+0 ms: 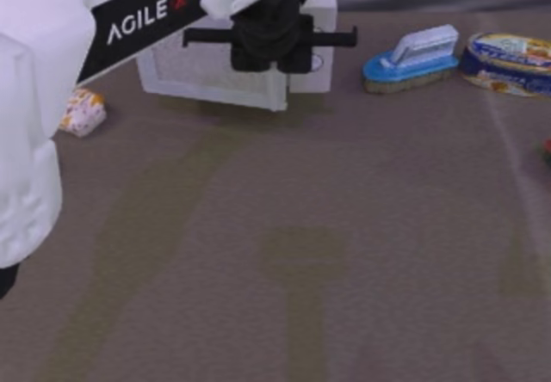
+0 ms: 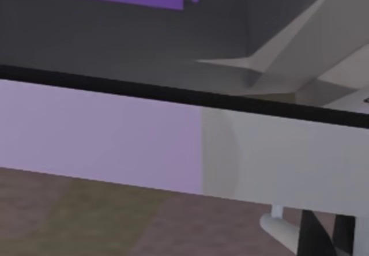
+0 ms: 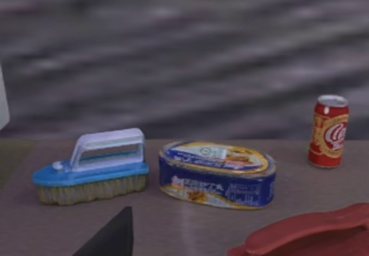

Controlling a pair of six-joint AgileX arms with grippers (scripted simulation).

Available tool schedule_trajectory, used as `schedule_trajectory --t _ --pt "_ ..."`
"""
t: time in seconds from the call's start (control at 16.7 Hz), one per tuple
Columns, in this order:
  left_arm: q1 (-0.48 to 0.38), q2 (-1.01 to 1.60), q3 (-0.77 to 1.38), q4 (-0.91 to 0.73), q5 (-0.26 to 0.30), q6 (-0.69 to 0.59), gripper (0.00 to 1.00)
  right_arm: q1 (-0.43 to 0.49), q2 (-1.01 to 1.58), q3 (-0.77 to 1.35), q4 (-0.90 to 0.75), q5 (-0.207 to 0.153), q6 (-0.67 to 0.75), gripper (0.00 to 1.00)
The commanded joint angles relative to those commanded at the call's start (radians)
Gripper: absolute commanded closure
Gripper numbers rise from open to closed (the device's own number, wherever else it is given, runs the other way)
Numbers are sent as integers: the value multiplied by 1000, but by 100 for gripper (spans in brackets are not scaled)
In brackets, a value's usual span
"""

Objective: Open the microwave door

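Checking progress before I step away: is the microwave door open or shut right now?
Slightly open: in the top view the microwave door angles out from the microwave, left gripper at it.

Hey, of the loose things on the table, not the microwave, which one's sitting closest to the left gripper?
The scrub brush, just right of the microwave where the left gripper works; tin lies farther right.

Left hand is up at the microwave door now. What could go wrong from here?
1. The left hand covers the front of the microwave in the top view, and the left wrist view shows the fingers at the door handle only in part, so its hold on the door cannot be checked; it may slip.
2. The door looks only slightly ajar; pulling off-line could drag the whole microwave instead.
3. The scrub brush sits just right of the microwave, so a shifted box could knock it.
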State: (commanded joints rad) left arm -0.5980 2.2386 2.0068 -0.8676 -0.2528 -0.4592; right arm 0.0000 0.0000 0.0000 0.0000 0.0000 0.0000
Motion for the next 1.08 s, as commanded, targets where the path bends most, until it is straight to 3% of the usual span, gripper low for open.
schedule_trajectory --t 0.84,1.08 --pt "-7 3 -6 3 6 -1 100 0 0 0 0 0 0 0" --pt "4 -57 -94 50 28 54 100 0 0 0 0 0 0 0"
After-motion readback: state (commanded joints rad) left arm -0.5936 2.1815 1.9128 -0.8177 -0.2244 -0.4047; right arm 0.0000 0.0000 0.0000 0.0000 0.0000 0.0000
